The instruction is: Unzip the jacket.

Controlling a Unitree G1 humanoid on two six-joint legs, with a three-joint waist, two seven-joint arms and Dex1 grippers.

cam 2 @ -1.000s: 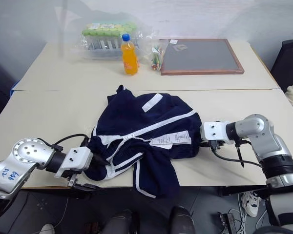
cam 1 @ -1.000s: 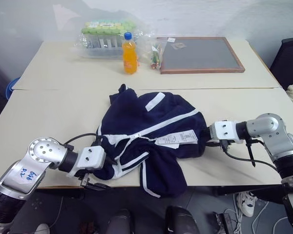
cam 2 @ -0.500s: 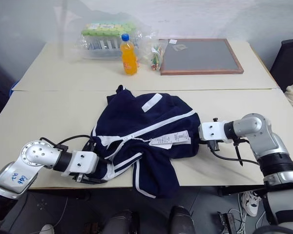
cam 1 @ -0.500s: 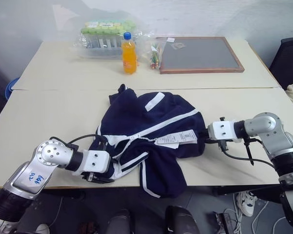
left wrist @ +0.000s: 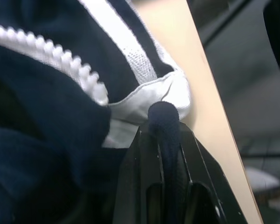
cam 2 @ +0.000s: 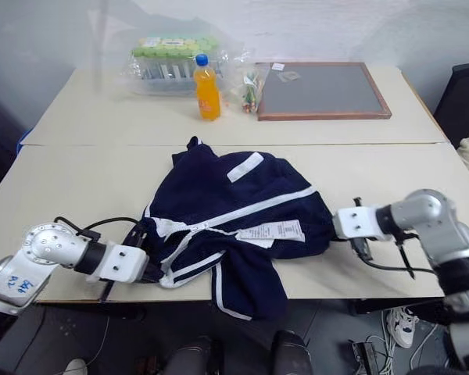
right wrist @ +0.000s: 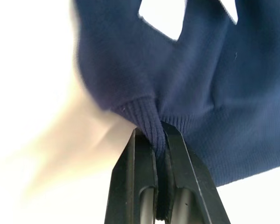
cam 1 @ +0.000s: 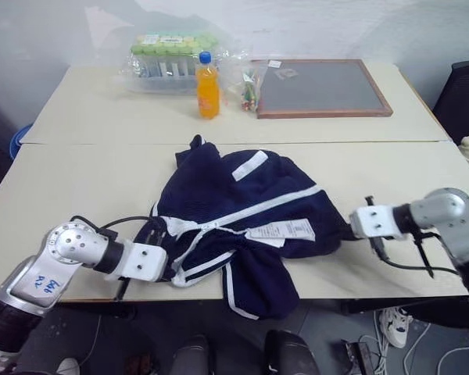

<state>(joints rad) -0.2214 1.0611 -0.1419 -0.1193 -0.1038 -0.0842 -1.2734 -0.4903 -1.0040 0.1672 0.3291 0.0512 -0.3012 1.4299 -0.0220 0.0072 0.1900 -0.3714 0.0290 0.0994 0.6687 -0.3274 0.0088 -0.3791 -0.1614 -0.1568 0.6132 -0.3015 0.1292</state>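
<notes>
Since a second ago I see the jacket drawn out wider across the near table, its right edge pulled further right, its near hem hanging over the near edge. My left gripper, open before, now pinches navy fabric at the jacket's left near corner. My right gripper has clenched on the ribbed cuff at right. Bare tabletop lies either side; the orange bottle stands well beyond.

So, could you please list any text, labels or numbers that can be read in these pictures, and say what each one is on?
None can be read for certain.
Paper tag on the jacket: printed lines, too small to read.
Orange bottle: no legible label.
Wrapped pack behind it: print too blurred to read.
</notes>
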